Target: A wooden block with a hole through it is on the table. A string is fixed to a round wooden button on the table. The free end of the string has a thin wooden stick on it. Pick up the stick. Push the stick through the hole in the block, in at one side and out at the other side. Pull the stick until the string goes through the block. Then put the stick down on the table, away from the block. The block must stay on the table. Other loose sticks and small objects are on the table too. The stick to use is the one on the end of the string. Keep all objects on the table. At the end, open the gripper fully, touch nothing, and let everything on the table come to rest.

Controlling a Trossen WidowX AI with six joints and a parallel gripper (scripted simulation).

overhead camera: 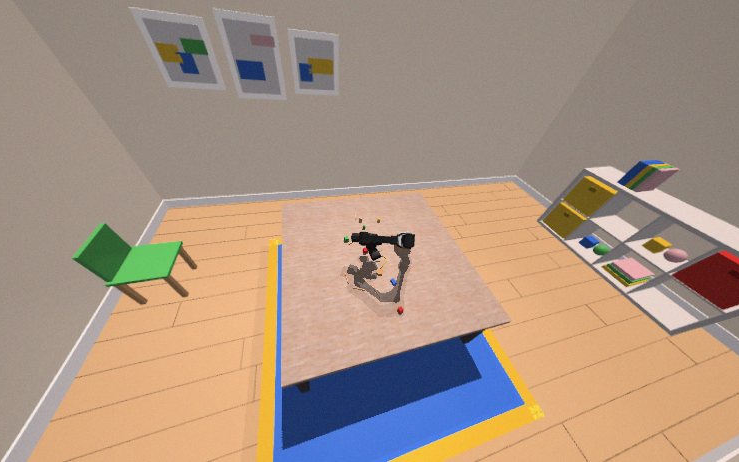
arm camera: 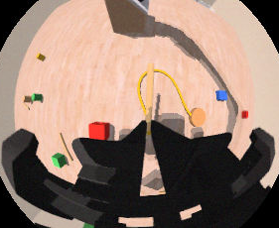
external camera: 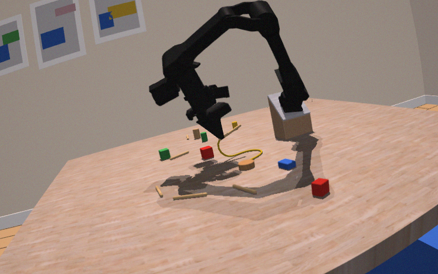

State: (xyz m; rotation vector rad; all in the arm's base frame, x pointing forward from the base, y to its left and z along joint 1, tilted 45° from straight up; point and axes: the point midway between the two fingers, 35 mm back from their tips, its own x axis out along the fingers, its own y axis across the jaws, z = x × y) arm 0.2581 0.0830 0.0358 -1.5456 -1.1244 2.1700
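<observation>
My gripper (external camera: 221, 137) (arm camera: 147, 123) is shut on the thin wooden stick (external camera: 233, 130) (arm camera: 150, 89), held above the table at its string end. The stick's free end points away from the fingers, toward the arm's base side. The yellow string (external camera: 231, 155) (arm camera: 168, 74) hangs from the fingertips and curves to the round wooden button (external camera: 246, 165) (arm camera: 198, 117) on the table. A small brown block (external camera: 196, 133) (arm camera: 27, 99) stands on the table, well away from the gripper, at the back in the exterior view; its hole cannot be made out.
A red cube (external camera: 207, 152) (arm camera: 99, 131) is below and beside the gripper. A green cube (external camera: 164, 153), green cylinder (external camera: 204, 136), yellow piece (external camera: 235, 124), blue block (external camera: 287, 164) and second red cube (external camera: 320, 187) stand around. Several loose sticks lie about, one (external camera: 189, 196) in front. The arm's mount (external camera: 297, 128) is behind.
</observation>
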